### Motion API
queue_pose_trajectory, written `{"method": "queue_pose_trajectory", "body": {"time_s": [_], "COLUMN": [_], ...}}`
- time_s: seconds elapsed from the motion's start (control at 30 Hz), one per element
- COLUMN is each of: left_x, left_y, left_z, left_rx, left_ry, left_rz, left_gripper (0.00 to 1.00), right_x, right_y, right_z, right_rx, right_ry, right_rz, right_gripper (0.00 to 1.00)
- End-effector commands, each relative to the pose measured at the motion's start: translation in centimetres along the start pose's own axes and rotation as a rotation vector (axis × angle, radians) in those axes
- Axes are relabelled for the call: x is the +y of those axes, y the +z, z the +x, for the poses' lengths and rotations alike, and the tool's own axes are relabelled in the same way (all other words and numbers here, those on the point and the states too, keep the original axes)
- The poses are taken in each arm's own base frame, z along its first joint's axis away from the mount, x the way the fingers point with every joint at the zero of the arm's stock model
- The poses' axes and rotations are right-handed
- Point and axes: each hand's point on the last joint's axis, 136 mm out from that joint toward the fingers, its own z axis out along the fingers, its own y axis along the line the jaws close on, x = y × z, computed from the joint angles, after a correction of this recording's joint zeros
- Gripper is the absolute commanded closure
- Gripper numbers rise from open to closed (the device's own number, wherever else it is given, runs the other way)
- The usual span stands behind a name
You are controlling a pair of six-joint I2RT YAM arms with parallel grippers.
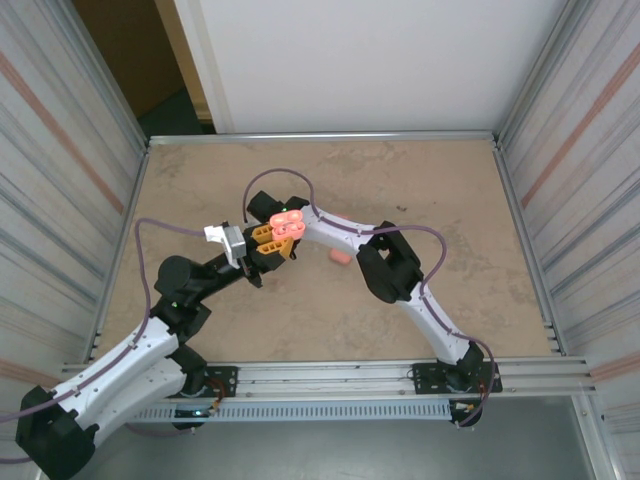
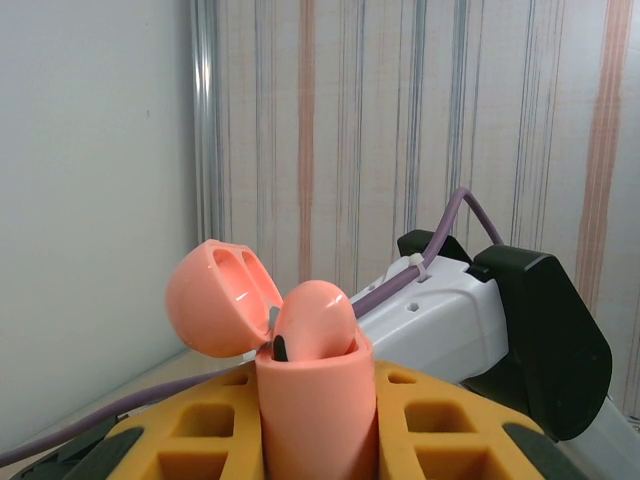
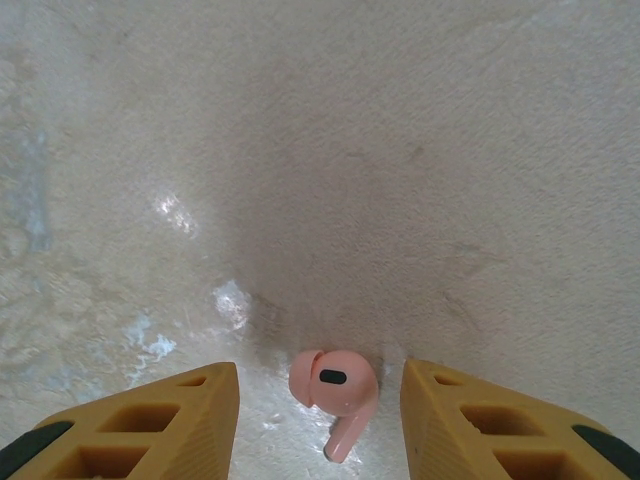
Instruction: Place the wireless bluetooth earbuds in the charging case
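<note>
The right arm (image 1: 345, 232) hems the open charging case (image 1: 286, 224) at 4 o'clock, the left arm (image 1: 200, 280) at 8 o'clock, a purple cable loop (image 1: 272, 173) at 12. Past the loop, the table (image 1: 420, 180) lies bare.

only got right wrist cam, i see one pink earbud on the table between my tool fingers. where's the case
Observer: The charging case is clamped upright in the left tool.
Operator: lid open or shut
Observer: Open. The lid is flipped back to the left in the left wrist view.
Operator: anything in it yet
Observer: What looks like one earbud pokes out of its top.
</note>
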Motion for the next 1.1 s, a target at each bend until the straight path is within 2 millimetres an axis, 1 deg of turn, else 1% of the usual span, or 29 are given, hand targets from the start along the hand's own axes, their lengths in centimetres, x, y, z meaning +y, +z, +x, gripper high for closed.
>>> {"method": "queue_pose_trajectory", "body": {"time_s": [0.0,0.4,0.63,0.83,1.07], "left_x": [-0.5,-0.4,-0.4,-0.3,-0.2], "left_y": [0.1,0.1,0.1,0.2,0.1], "left_z": [-1.4,-1.3,-1.1,-1.1,-1.0], "left_rx": [-0.040,-0.038,-0.033,-0.032,-0.029], "left_ry": [0.012,0.011,0.010,0.012,0.011], "left_rz": [0.015,0.015,0.012,0.009,0.004], "left_gripper": [1.00,1.00,1.00,1.00,1.00], "right_x": [0.1,0.0,0.0,0.2,0.2], "right_y": [0.1,0.6,1.3,1.6,1.1], "right_z": [0.2,0.1,0.4,0.6,0.6], "right_rx": [0.025,0.034,0.050,0.057,0.057], "right_ry": [-0.032,-0.042,-0.042,-0.042,-0.039], "right_rz": [0.006,0.013,0.009,0.002,-0.002], "right_gripper": [0.55,0.55,0.56,0.61,0.67]}}
